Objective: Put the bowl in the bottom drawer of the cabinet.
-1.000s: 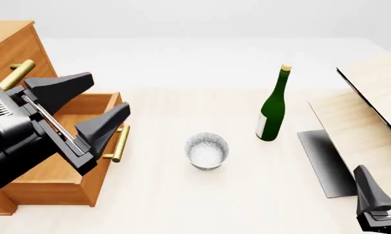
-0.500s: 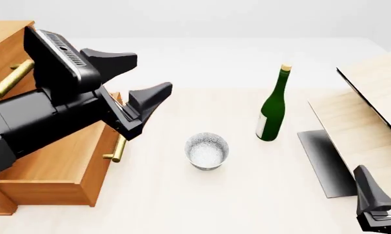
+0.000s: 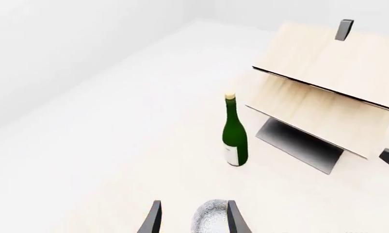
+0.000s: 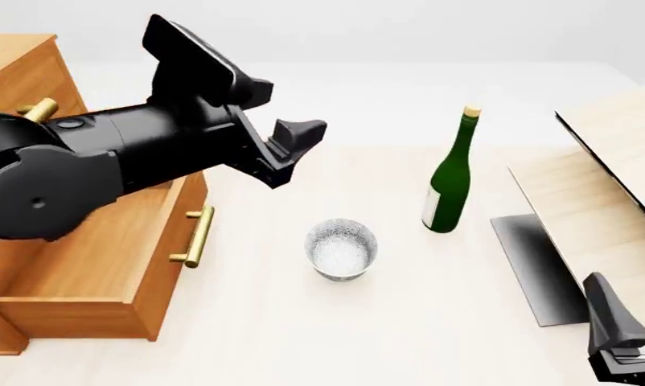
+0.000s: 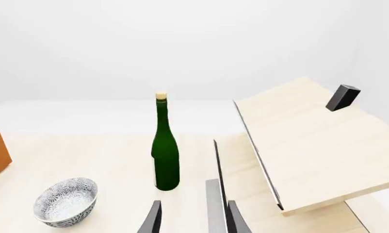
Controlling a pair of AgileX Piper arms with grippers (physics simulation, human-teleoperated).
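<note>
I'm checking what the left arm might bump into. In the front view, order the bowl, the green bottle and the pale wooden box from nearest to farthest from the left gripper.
1. The bowl: below and just right of the left gripper, mid-table.
2. The green bottle: upright, farther right.
3. The pale wooden box: at the table's right edge, farthest.

On the tabletop (image 4: 408, 322) the bowl (image 4: 342, 248) sits centre, the bottle (image 4: 449, 177) behind to its right, the cabinet (image 4: 43, 80) at far left with the bottom drawer (image 4: 97, 273) pulled out, a box (image 4: 601, 201) far right
</note>
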